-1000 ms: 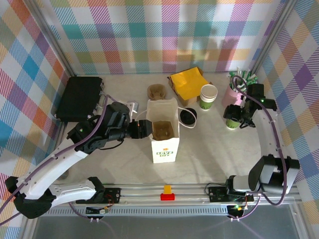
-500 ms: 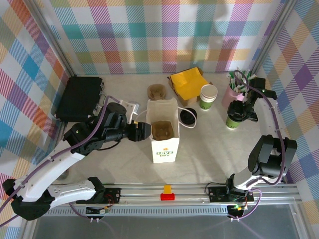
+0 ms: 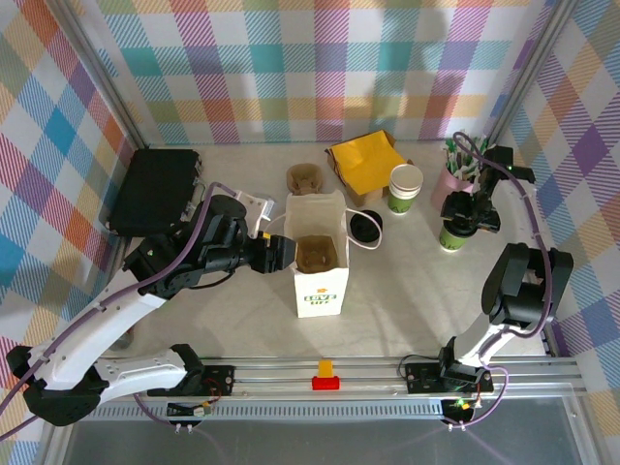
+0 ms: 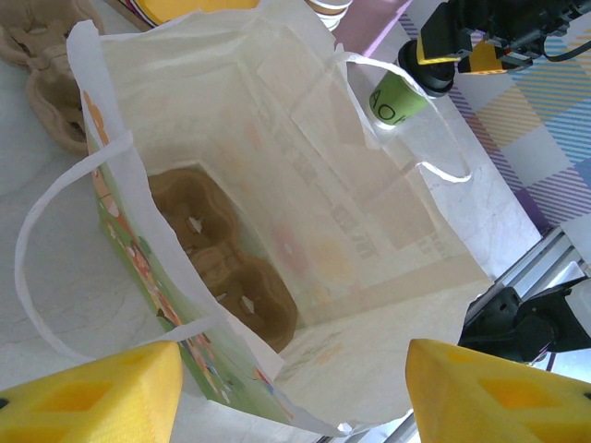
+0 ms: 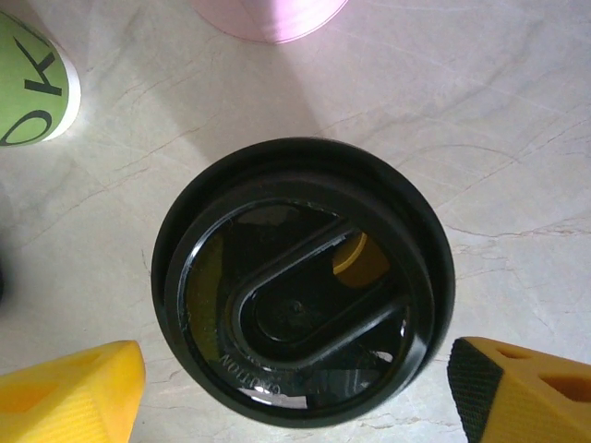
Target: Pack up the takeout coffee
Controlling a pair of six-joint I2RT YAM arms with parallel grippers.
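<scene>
The left arm reaches in high from the near left corner, elbow bent, its gripper (image 3: 274,252) level against the left side of the white paper bag (image 3: 323,291). Its yellow fingers (image 4: 102,392) stand apart at the bag's rim, clamped on nothing I can make out. The bag stands upright with its mouth wide open and a cardboard cup carrier (image 4: 222,268) lying in the bottom.

The right arm runs up along the right wall and folds back down, so its gripper (image 3: 459,213) points straight down over the coffee cup (image 3: 451,238). The jaws are spread wider than the black lid (image 5: 300,281), one finger (image 5: 69,388) on either side, not gripping.

The cup stands on the table (image 3: 407,291) at the far right, near the wall. A pink holder (image 3: 453,182) is just behind it and a lidless cup (image 3: 405,189) is off to its left. Bare tabletop lies between the cup and the black lids beside the bag.
</scene>
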